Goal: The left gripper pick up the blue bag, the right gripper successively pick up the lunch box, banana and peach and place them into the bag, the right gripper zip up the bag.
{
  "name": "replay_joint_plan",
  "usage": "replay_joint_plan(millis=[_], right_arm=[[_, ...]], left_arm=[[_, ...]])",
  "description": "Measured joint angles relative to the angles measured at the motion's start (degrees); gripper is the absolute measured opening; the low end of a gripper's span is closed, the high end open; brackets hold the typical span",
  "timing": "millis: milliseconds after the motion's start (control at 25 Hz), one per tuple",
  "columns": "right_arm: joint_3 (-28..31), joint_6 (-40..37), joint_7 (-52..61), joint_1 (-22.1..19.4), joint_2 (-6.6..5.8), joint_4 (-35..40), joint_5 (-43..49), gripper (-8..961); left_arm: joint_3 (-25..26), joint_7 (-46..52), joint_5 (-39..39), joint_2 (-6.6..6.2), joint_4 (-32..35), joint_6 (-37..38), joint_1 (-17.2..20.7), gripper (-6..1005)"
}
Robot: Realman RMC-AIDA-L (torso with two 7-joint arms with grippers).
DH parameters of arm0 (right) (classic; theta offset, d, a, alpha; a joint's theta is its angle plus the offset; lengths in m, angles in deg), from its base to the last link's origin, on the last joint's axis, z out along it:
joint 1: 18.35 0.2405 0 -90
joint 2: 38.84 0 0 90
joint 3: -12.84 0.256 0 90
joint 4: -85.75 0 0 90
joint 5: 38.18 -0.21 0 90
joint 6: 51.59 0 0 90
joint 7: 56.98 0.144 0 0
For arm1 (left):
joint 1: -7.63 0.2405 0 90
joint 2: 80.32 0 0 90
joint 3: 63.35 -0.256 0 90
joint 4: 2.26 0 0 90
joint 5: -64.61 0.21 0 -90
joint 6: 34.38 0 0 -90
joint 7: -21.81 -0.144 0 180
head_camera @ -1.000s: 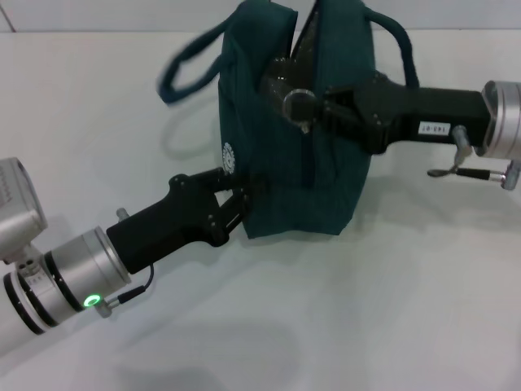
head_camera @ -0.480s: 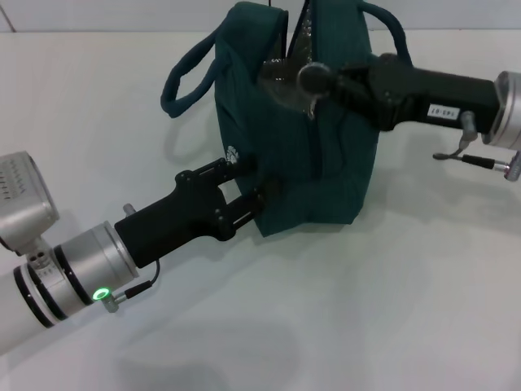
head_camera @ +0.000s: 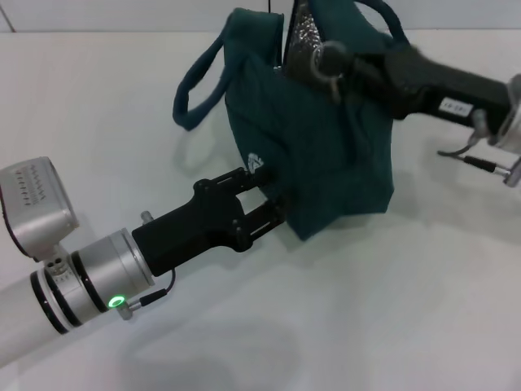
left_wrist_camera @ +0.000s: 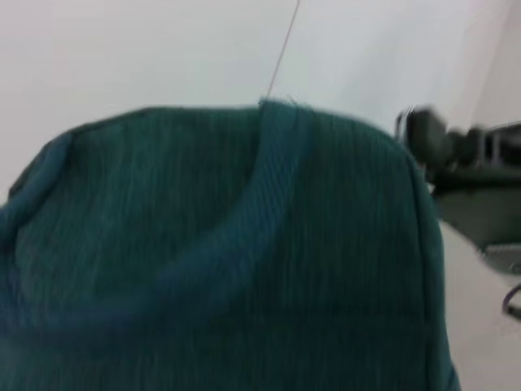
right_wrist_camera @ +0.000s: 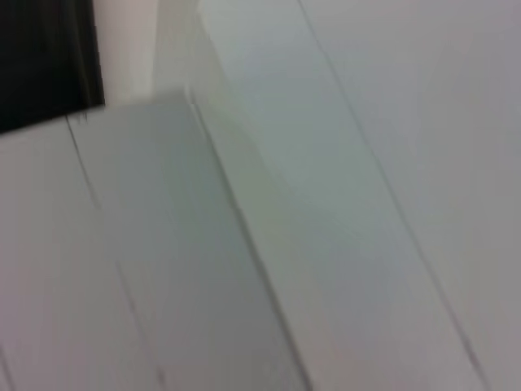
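Bag (teal), left hand part open low beside it; right hand at its top edge, state unclear.

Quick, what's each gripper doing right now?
Left gripper: part open at the bag's lower corner.
Right gripper: at the bag's open top.
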Motion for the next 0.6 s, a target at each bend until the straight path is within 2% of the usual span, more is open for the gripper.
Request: replay_joint_plan(millis=[160, 360, 600], right_arm=[[-4.26, 2.41, 1.58, 1.54, -0.15, 0.06, 0.1, 12], [-2.77, -1.94, -6.21, 0.15, 0.69, 0.99, -4.41, 12], [-9.97, 5.76, -4.06, 2.67, 0.15, -4.4, -4.56, 13]], left_arm=[[0.01, -0.02, 0.04, -0.02, -0.14, 0.37, -0.01, 516], [0.01, -0.04, 0.08, -0.12, -0.13, 0.46, 0.5, 516], [0.24, -0.06, -0.38, -0.08, 0.03, 0.48, 1.48, 516]])
